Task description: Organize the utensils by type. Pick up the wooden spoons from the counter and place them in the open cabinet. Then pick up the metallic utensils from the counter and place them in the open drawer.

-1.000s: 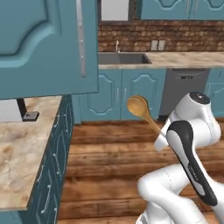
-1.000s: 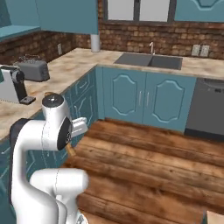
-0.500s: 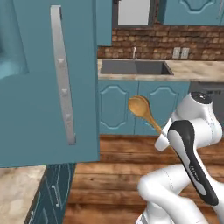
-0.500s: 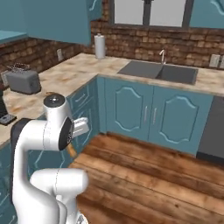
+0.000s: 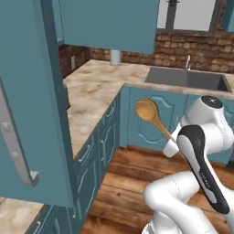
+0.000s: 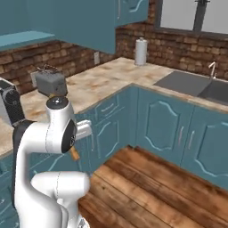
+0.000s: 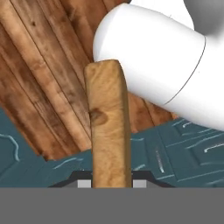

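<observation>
I had my two-finger gripper [image 7: 109, 183] clamped on the handle of a light orange-brown wooden spoon [image 5: 153, 119], its rounded bowl raised above the wooden plank floor [image 6: 147, 187] in front of the teal lower cabinet doors [image 5: 151, 114]; in the hand view the handle [image 7: 107, 127] rose straight up between my finger tips; the beige marbled stone counter [image 5: 98, 91] ran along my left to the corner, where a steel sink [image 5: 187, 78] sat; a silver toaster [image 6: 50, 82] stood near the counter's back edge.
</observation>
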Available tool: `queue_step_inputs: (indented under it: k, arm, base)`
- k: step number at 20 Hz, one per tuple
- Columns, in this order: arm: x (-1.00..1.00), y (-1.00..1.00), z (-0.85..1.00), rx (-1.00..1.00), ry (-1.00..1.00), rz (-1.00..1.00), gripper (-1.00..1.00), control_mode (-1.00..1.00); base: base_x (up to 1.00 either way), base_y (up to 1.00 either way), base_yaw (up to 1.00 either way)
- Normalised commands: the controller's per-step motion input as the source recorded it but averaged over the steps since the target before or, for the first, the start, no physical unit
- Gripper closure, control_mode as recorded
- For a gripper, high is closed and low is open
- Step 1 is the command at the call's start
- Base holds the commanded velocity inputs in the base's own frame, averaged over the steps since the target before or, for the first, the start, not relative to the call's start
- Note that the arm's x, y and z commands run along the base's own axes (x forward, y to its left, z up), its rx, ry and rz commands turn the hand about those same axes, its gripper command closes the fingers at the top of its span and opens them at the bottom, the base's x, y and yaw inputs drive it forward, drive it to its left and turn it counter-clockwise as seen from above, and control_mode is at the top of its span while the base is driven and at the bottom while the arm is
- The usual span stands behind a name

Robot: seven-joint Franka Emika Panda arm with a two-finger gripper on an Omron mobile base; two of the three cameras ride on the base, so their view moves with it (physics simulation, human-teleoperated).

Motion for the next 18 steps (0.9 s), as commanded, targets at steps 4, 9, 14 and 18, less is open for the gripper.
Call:
queue_step_inputs:
  k: [4,9,14,18]
  arm:
    - [0.0,0.0,0.0,0.0,0.0,0.0,1.0,1.0]
    - [0.0,0.0,0.0,0.0,0.0,0.0,1.0,1.0]
    - [0.0,0.0,0.0,0.0,0.0,0.0,1.0,1.0]
    - [0.0,0.0,0.0,0.0,0.0,0.0,1.0,1.0]
  base:
    - [0.38,0.06,0.61]
    - [0.73,0.0,0.45]
    - [0.79,0.0,0.36]
    - [0.43,0.0,0.38]
